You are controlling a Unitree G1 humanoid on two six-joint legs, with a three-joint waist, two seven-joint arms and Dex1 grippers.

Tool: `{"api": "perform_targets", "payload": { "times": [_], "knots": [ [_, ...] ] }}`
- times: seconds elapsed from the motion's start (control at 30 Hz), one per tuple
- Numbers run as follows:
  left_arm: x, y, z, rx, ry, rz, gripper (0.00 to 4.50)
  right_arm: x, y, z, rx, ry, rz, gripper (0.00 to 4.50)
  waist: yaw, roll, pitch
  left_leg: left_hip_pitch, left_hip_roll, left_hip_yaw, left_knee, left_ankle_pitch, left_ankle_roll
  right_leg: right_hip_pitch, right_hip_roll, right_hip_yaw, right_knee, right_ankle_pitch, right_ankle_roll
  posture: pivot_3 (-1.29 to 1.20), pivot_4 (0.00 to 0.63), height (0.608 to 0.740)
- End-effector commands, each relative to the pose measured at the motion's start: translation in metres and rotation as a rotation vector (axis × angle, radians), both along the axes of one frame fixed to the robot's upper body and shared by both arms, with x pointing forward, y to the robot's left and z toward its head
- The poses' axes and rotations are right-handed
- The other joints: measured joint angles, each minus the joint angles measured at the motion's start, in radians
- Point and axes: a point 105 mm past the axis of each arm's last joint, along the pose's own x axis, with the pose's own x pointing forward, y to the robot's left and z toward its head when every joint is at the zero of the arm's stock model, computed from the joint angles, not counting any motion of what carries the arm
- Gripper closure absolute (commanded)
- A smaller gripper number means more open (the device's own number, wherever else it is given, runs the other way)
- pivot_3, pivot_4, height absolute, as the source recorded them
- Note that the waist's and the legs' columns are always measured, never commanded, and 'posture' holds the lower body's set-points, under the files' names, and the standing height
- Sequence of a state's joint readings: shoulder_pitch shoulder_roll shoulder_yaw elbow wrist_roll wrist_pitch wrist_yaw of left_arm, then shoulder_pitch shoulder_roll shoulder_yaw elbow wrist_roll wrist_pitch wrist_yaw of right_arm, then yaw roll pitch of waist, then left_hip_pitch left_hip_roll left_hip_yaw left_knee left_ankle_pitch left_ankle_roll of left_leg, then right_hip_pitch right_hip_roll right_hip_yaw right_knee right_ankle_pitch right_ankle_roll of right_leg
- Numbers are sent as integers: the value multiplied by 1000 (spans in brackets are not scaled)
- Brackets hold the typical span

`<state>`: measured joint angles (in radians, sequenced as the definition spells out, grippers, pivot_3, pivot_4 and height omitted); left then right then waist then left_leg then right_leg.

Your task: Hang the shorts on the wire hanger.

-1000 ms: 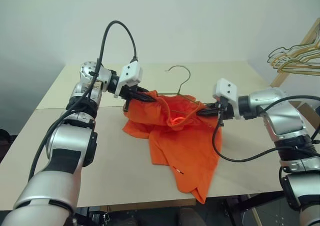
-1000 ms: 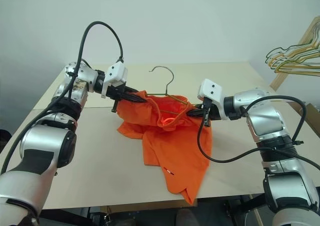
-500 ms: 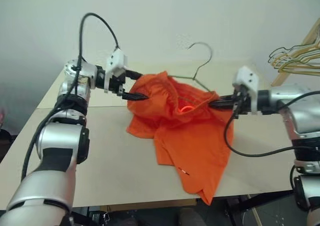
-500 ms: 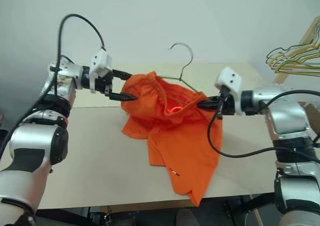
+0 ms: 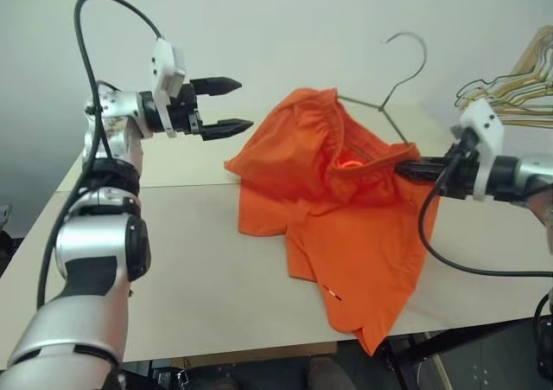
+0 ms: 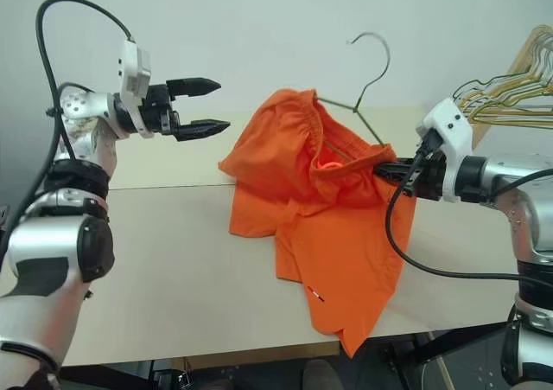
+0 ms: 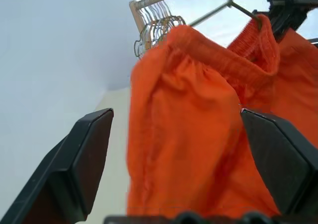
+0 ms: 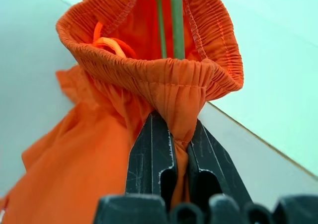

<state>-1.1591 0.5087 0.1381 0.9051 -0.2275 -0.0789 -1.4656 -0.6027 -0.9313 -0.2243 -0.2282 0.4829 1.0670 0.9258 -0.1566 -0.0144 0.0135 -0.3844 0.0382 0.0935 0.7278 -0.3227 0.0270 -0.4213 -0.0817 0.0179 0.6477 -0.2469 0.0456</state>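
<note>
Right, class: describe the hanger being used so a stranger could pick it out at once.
Start at the pale table, then find the orange shorts lifted above it. The wire hanger pokes out of their waistband, hook up. It is a single dark one, unlike the pale bunch of hangers on the rack.

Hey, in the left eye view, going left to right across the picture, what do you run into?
Left gripper, open and clear of the cloth → the shorts, lifted above the table → the wire hanger, hook rising above them → right gripper, shut on the waistband → bunch of hangers at the edge.
</note>
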Motion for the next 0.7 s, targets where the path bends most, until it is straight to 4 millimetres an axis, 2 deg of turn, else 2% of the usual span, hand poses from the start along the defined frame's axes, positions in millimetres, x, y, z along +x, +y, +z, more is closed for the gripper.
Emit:
{"api": "perform_targets", "payload": {
  "times": [0.03,0.3,0.4,0.7],
  "knots": [
    [-15,-2,15,-81,-58,-10,48,-6,-18,17,43,3,-197,4500,-5,0,0,0,0,0,0,0,0,0,0,0,0,0,0,-219,0,740],
    [-47,-2,7,-168,-80,12,48,-17,-61,12,75,81,-539,4500,-18,3,-2,0,-1,-1,-1,0,0,0,-1,1,0,0,0,-250,0,740],
    [-54,-3,5,-209,-69,44,48,-24,-87,9,46,111,-682,4500,-21,5,-4,0,-2,-1,0,0,1,1,-2,2,0,0,1,-260,0,740],
    [-71,-13,0,-275,-45,22,48,-38,-125,0,-85,139,-894,4500,-39,14,-9,3,-5,0,-1,-2,4,3,-3,6,-5,-1,4,-285,0,740]
  ]
}}
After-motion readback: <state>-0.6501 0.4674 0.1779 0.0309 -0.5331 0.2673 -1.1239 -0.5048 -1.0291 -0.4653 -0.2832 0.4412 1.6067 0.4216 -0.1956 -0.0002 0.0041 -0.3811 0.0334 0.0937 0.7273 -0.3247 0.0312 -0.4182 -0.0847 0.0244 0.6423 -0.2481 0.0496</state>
